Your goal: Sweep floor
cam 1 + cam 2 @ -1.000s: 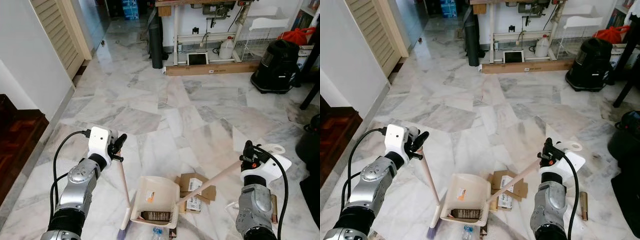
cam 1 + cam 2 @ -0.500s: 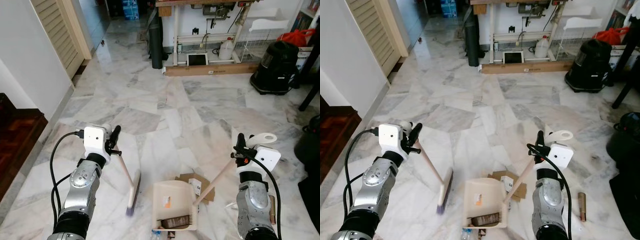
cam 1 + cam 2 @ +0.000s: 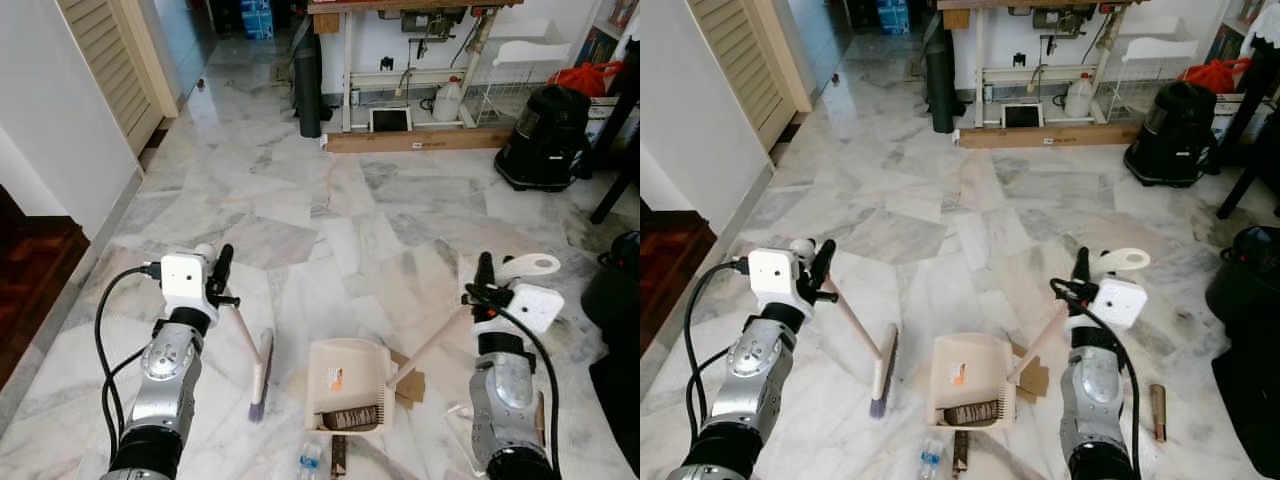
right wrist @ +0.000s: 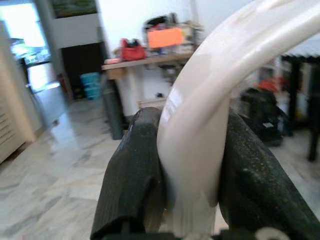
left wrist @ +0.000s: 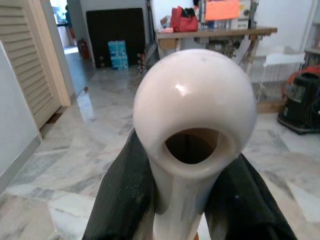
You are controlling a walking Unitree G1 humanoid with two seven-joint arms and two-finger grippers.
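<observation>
1. Standing on a marble floor (image 3: 330, 190), the robot works a broom and dustpan at once: the left gripper (image 3: 222, 275) is clenched round the top of the broom handle (image 3: 243, 330), and the right gripper (image 3: 482, 283) grasps the long handle of the dustpan (image 3: 347, 385), both pairs of black fingers pressed tight against pale plastic in the wrist views.

2. The broom head (image 3: 261, 375) rests on the floor just beside the pan, apart from its left wall, with its dark bristles pointing toward the pan.

3. The cream dustpan sits between the two arms and already carries a dark flat piece of rubbish (image 3: 350, 417) near its toothed lip.

4. Brown cardboard (image 3: 409, 380) lies half under the pan's right side, and a small plastic bottle (image 3: 308, 461) and another dark scrap (image 3: 338, 457) lie on the floor just short of the lip, not yet collected.

5. The risk, as it looks from here: the pan is steered by a long slanted handle, so a tilt or lift could spill the load back out.

6. A hard broom stroke could equally shove the light pan aside or roll the bottle away.
</observation>
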